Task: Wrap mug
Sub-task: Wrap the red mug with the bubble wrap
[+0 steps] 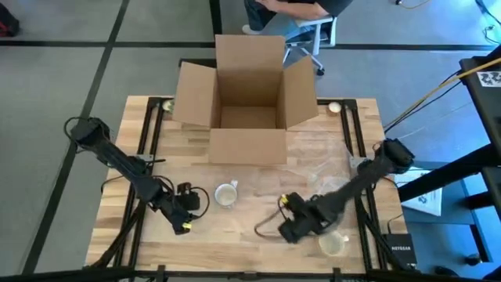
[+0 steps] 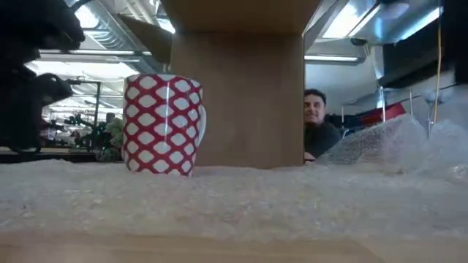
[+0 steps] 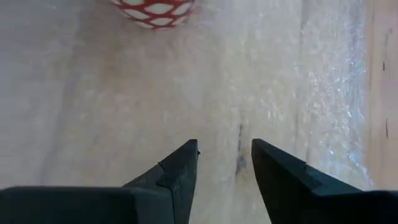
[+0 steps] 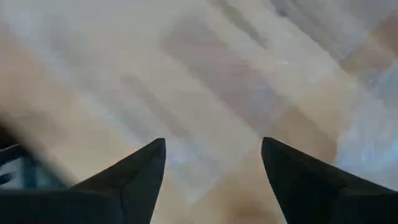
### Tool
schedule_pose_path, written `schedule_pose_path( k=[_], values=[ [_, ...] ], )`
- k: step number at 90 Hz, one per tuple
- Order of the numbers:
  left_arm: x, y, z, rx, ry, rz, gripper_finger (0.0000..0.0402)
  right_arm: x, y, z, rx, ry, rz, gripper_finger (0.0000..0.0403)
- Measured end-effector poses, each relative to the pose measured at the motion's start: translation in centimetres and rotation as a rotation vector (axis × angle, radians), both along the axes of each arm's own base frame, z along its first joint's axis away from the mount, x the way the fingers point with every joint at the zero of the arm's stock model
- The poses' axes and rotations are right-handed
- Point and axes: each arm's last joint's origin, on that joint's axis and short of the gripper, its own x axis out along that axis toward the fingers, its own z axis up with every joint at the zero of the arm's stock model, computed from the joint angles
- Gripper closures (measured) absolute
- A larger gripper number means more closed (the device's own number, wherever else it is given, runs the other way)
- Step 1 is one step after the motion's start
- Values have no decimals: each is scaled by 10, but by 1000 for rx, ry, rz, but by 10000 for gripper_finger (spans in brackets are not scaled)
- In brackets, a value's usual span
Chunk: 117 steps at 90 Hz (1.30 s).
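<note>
the red-and-white lattice mug (image 1: 225, 193) stands upright on bubble wrap (image 2: 234, 197) on the table (image 1: 235, 227), before the open cardboard box (image 1: 249, 98). left end effector (image 1: 186, 211) parted beside it; right end effector (image 1: 288, 223) spread wide, empty. a "netgear" label (image 1: 401, 247) shows on a device at the table's edge.

Mug (image 2: 162, 123) — red with white lattice; brown cardboard box (image 2: 238, 95)
</note>
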Motion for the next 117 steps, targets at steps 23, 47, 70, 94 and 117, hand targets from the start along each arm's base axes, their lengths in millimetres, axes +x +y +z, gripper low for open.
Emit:
schedule_pose_path(
  k=[23,47,70,94,117],
  values=[
    [-3,5,0,74,-3,13,266,-13,-24,-60,90,1,-62,151],
    [2,11,2,204,-73,24,266,-9,-23,-68,85,-122,-27,211],
    [10,26,1,277,-78,67,266,4,-18,-65,41,-298,33,386],
    [24,34,5,265,-146,78,266,29,-6,-27,-182,-519,238,400],
    [35,37,10,257,-211,12,266,63,-12,23,-527,-713,355,401]
  ],
)
